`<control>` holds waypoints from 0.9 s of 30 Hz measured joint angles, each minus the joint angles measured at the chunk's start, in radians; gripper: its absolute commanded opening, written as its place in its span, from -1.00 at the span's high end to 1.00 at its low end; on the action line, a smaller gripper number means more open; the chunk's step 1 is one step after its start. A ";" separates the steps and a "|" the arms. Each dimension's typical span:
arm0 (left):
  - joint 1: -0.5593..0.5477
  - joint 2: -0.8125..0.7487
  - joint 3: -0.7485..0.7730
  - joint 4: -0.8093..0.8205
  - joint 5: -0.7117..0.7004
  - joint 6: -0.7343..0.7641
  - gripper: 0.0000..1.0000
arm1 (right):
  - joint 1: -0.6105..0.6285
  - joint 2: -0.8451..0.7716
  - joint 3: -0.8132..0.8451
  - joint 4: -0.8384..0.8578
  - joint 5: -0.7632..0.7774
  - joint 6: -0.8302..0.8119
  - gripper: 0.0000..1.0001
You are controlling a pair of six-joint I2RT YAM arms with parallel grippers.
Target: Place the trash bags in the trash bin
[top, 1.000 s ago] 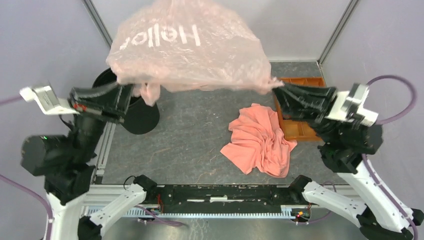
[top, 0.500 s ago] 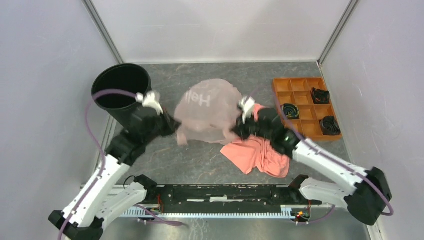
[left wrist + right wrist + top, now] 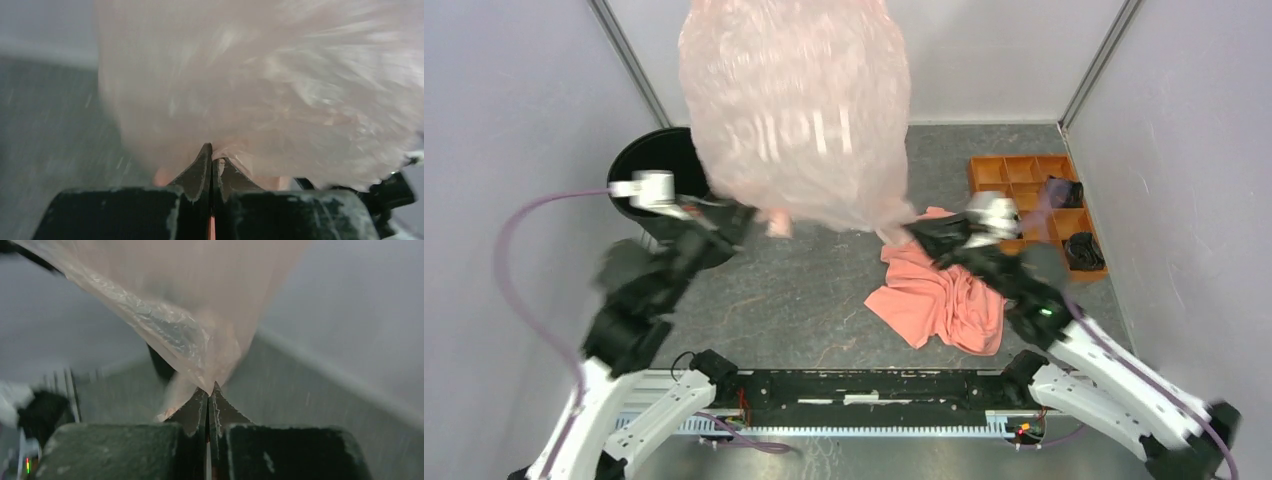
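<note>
While the pink bag (image 3: 794, 110) billowed high, left gripper (image 3: 742, 218) and right gripper (image 3: 916, 232) each pinched its bottom edge, jaws pressed tight, black bin (image 3: 639, 155) just behind the left one.

Coral cloth (image 3: 944, 300) lies beside orange tray (image 3: 1004, 172).

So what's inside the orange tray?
Two black things sit in separate compartments on the right side of the orange tray. The far-left compartments look empty. The right arm covers the near-left part, so what's there can't be seen.
</note>
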 measured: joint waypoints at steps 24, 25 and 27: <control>0.000 0.050 -0.002 -0.115 0.080 -0.011 0.96 | -0.001 0.061 0.053 -0.131 0.014 0.006 0.99; 0.000 0.042 -0.080 -0.126 0.087 -0.016 0.96 | -0.001 0.081 0.007 -0.149 0.016 0.011 0.99; 0.000 0.037 -0.224 -0.174 0.116 -0.026 0.96 | -0.001 0.122 -0.050 -0.199 0.016 0.012 0.99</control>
